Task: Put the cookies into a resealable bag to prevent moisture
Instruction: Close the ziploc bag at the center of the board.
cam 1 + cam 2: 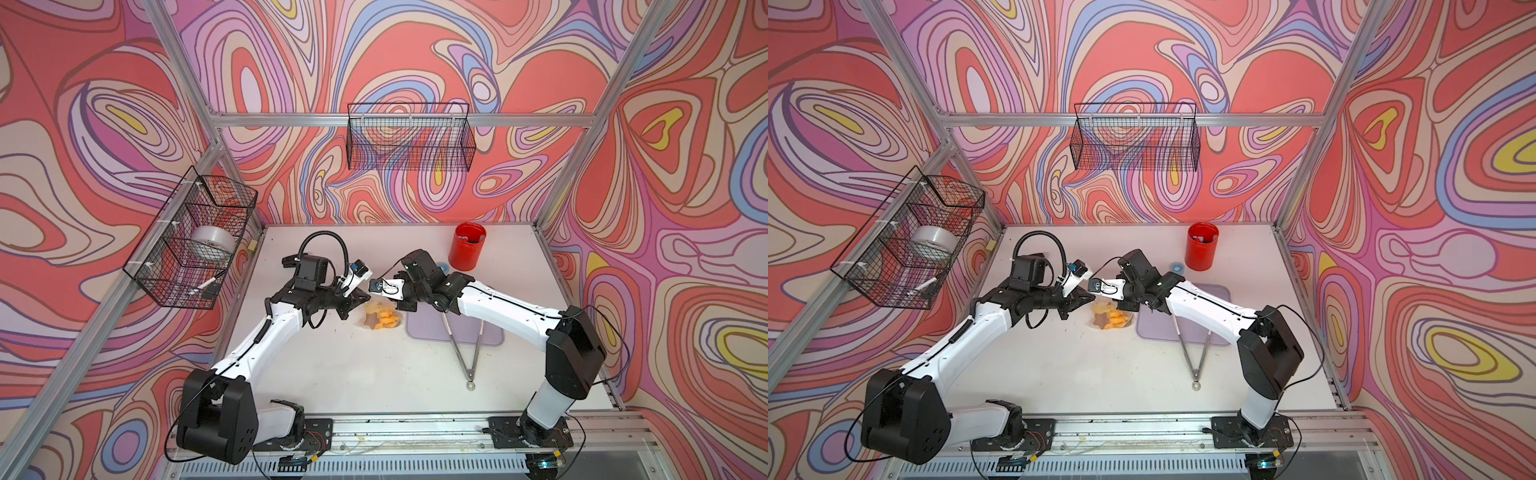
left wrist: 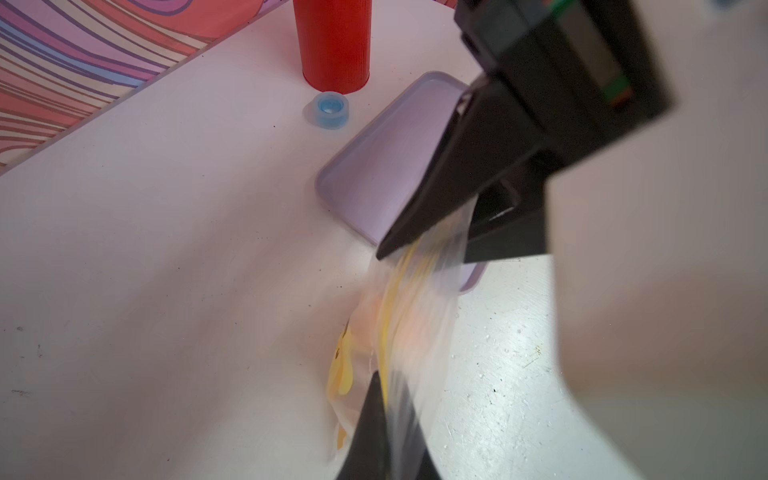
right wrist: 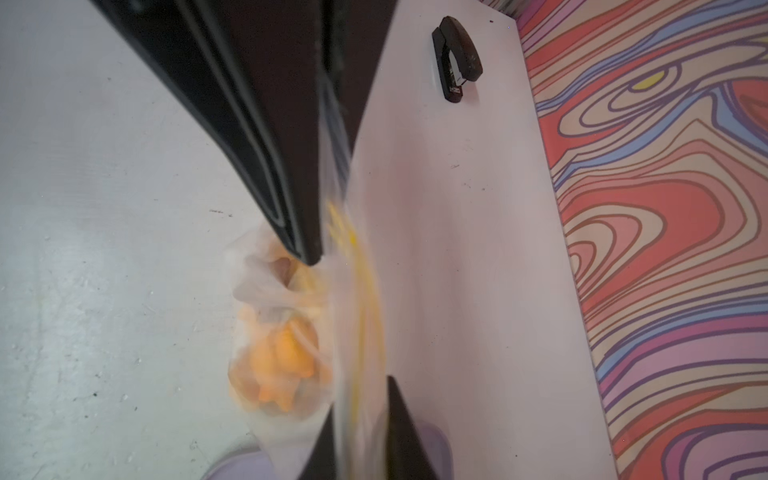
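Note:
The resealable bag (image 1: pixel 376 320) (image 1: pixel 1100 320) hangs clear and crinkled between my two grippers at the table's middle, its bottom resting on the white tabletop. The cookies (image 1: pixel 386 321) (image 3: pixel 286 357), orange-yellow shapes and a brown star, lie bunched in its bottom. My left gripper (image 1: pixel 366 296) (image 2: pixel 390 399) is shut on the bag's top edge (image 2: pixel 415 311). Close beside it, my right gripper (image 1: pixel 404 306) (image 3: pixel 357 386) is closing on the same stretched edge. Each wrist view shows the other gripper's black fingers (image 2: pixel 436 199) (image 3: pixel 291 199) at the plastic.
A flat lavender tray (image 1: pixel 492 332) lies right of the bag under the right arm, with metal tongs (image 1: pixel 467 349) across its front edge. A red cup (image 1: pixel 467 245) and blue tape roll (image 2: pixel 328 109) stand behind. A black stapler (image 3: pixel 457 58) lies at the back left.

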Action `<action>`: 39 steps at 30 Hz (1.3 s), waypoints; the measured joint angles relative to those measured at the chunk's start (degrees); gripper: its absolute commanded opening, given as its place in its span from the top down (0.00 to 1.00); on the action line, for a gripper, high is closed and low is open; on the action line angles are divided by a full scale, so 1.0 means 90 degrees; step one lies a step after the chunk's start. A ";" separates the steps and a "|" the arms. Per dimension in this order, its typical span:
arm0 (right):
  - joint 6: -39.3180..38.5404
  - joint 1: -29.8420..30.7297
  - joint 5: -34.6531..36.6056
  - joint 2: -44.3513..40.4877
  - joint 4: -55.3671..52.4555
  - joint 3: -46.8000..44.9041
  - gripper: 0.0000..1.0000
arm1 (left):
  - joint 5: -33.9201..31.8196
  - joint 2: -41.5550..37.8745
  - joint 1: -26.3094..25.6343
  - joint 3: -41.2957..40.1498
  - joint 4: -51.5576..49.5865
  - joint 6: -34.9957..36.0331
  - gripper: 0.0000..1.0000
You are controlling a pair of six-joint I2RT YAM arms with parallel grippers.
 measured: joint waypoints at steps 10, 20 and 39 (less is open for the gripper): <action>0.0189 -0.0158 -0.0369 0.0017 -0.0483 0.0328 0.72 | 0.0039 0.0046 0.0027 0.0124 -0.0143 0.0138 1.00; 0.0498 -0.0153 -0.0818 0.0036 -0.0058 0.0328 0.75 | 0.0126 0.0175 0.0090 0.0197 -0.0299 0.0172 1.00; 0.0656 -0.0148 -0.1401 0.0372 -0.0323 0.0860 1.00 | 0.0306 0.0279 0.0097 0.0289 0.0036 -0.0202 1.00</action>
